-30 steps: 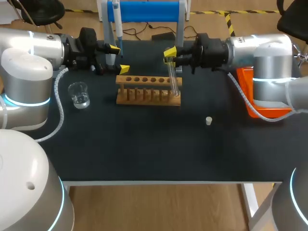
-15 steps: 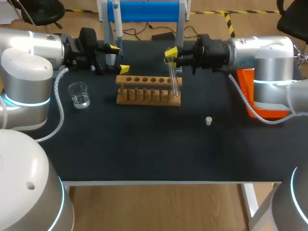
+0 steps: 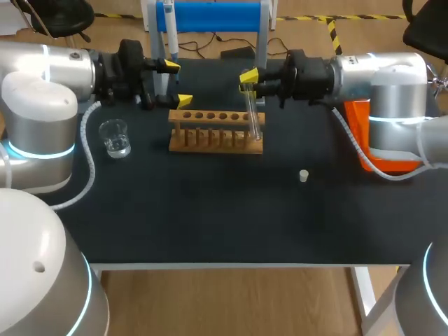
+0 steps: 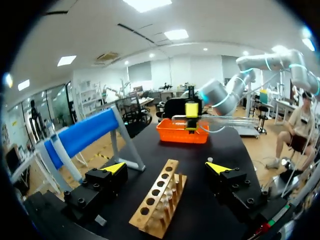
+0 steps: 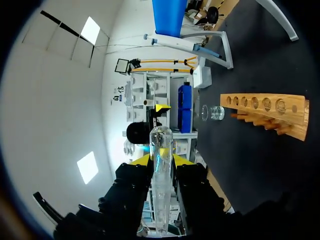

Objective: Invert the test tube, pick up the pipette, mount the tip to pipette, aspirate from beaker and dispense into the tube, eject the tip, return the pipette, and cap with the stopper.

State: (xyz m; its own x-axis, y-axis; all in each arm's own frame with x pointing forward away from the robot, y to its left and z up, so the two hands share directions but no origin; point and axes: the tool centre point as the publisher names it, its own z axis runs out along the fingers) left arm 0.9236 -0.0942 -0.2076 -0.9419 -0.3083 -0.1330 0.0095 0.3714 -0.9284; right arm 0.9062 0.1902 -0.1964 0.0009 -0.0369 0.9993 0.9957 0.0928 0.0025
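- At table's left: beaker [image 3: 115, 137] with clear liquid.
- Behind it: left gripper [image 3: 176, 83], fingers spread, empty, near hanging pipette [image 3: 169, 35].
- Centre: wooden rack [image 3: 210, 133].
- Over rack's right end: test tube [image 3: 252, 115], clamped in right gripper [image 3: 246, 82].
- Right of rack: stopper [image 3: 304, 176], lying apart.

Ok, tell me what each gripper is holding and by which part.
The right gripper is shut on the test tube, near its upper end. The left gripper is open and holds nothing.
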